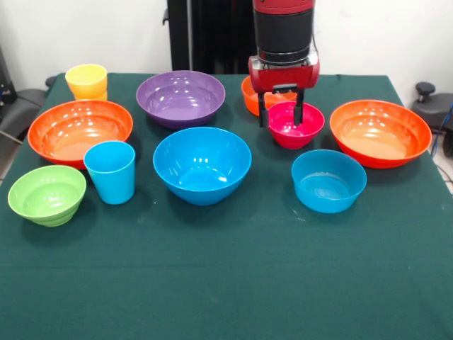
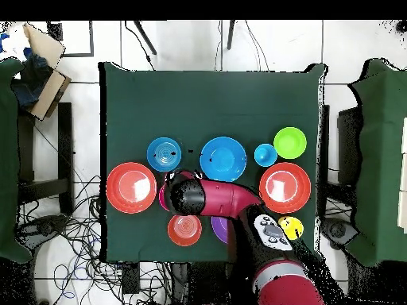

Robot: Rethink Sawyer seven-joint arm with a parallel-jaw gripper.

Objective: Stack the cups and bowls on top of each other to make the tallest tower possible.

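Your red and black gripper (image 1: 282, 111) hangs right of centre in the upper frame, its two dark fingers spread and straddling the left rim of the small glossy magenta plastic bowl (image 1: 296, 125) without yet pinching it, which I judge is a lineup for lifting it onto the large glossy blue bowl (image 1: 202, 164) at centre. No tower stands yet: every cup and bowl sits apart, mouth up. They rest on a dark green cloth-covered table (image 1: 226, 283) before a pale wall, with cables on the tiled floor (image 2: 79, 238).
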